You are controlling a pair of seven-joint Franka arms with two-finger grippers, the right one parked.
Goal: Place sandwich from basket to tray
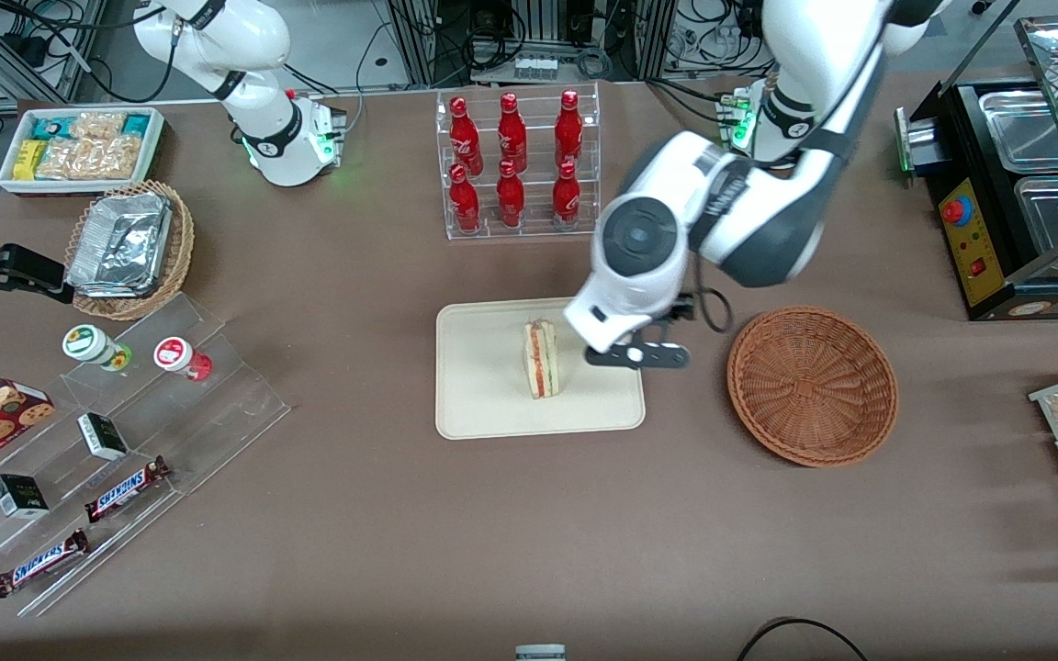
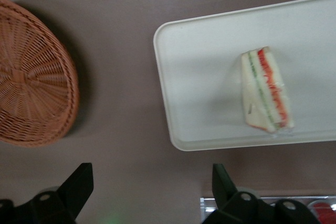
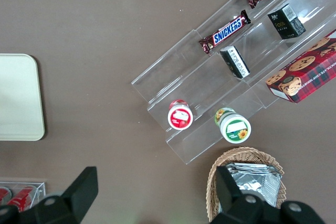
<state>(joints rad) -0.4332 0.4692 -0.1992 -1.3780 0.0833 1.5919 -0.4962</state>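
The sandwich [image 1: 541, 358] stands on its edge on the cream tray [image 1: 492, 408], its red, orange and green layers facing up. In the left wrist view the sandwich [image 2: 265, 90] rests on the tray [image 2: 205, 77], near one long rim. The round reddish-brown basket [image 1: 811, 386] sits beside the tray, toward the working arm's end, and holds nothing; its rim also shows as the basket [image 2: 31, 82] in the wrist view. My left gripper [image 1: 636, 354] hangs above the tray's edge closest to the basket. The gripper [image 2: 151, 176] is open, with only bare tabletop between its fingers.
A clear rack of red bottles [image 1: 515, 165] stands farther from the front camera than the tray. Toward the parked arm's end are a tan basket of foil containers [image 1: 129, 248], a white snack bin [image 1: 79, 147] and acrylic steps with candy [image 1: 116, 441]. A black food warmer [image 1: 1016, 202] stands at the working arm's end.
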